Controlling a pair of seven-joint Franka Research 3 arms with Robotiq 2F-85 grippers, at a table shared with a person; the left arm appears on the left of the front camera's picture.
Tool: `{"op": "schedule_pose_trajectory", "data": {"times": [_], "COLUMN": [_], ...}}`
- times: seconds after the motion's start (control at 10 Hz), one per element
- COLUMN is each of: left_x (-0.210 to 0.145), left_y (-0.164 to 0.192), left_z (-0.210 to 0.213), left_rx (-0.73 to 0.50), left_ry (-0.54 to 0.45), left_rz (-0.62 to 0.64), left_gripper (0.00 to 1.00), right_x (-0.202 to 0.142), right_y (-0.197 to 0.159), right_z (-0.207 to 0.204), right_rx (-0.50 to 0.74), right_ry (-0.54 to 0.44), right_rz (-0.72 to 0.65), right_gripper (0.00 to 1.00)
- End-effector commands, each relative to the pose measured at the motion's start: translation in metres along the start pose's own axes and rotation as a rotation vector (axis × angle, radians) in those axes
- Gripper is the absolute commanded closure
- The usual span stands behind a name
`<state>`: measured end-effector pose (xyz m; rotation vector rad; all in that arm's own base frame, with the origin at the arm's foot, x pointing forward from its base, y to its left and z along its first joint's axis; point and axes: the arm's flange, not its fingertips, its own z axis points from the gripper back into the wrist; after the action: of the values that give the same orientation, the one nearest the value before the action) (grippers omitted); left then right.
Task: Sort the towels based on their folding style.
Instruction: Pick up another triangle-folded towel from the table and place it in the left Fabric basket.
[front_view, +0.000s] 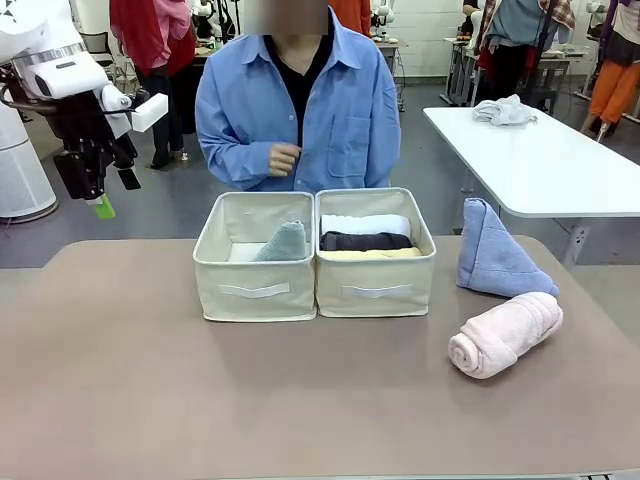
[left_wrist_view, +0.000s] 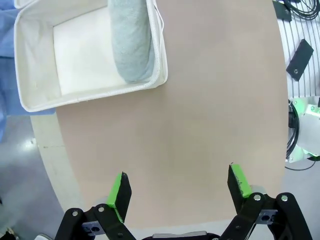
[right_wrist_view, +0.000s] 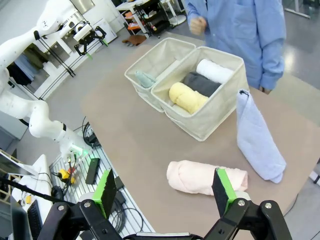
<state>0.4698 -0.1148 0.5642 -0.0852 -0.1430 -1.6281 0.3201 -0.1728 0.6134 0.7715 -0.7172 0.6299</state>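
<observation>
Towels sorted by fold. Three cylinder rolls are packed side by side in the right bin (front_view: 376, 290): the white roll (front_view: 365, 224) farthest from the robot, the dark grey roll (front_view: 365, 241) in the middle and the yellow roll (front_view: 372, 254) nearest the bin's front wall. The grey-green cone (left_wrist_view: 131, 40) is laid alone in the left bin (front_view: 255, 290), against the wall shared with the right bin. The two beige bins are set touching at the middle of the brown table (front_view: 150, 380).

Two towels are seen outside the bins, on the robot's right. The blue cone (front_view: 495, 255) is stood upright just beside the right bin, and the pink roll (front_view: 505, 333) is laid on its side in front of the cone, nearer the robot.

The right gripper (right_wrist_view: 164, 182) is held high above the table with its fingers spread wide and nothing between them; the pink roll is framed well below. The left gripper (left_wrist_view: 177, 180) is raised over the table's left part, beside the left bin, its fingers likewise parted and empty.

A person (front_view: 300, 110) in a blue shirt is seen behind the bins, one hand (front_view: 284, 158) held loosely curled at the chest. A white rag (front_view: 503, 110) is left on a white table (front_view: 540, 165) behind.
</observation>
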Motion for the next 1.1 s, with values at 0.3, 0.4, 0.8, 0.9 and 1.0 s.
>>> {"op": "schedule_pose_trajectory", "data": {"times": [0.3,0.4,0.8,0.9,1.0], "left_x": [-0.06,-0.105,-0.256,-0.287,-0.302], "left_y": [0.017,0.019,0.01,0.01,0.003], "left_z": [0.024,0.035,0.023,0.014,0.008], "left_rx": [0.01,0.021,-0.008,-0.024,-0.018], "left_ry": [-0.322,-0.506,-0.943,-0.964,-0.981], "left_rz": [-0.003,0.01,0.154,0.22,0.259], "left_gripper": [0.0,0.0,0.0,0.0,0.0], "right_x": [0.0,0.0,0.0,0.0,0.0], "right_y": [0.0,0.0,0.0,0.0,0.0], "right_z": [-0.001,-0.001,-0.001,-0.001,-0.001], "right_rx": [0.014,0.014,0.014,0.014,0.014], "right_ry": [-0.012,-0.012,-0.012,-0.012,-0.012], "right_rz": [0.011,0.011,0.011,0.011,0.011], "right_gripper": [0.0,0.0,0.0,0.0,0.0]}}
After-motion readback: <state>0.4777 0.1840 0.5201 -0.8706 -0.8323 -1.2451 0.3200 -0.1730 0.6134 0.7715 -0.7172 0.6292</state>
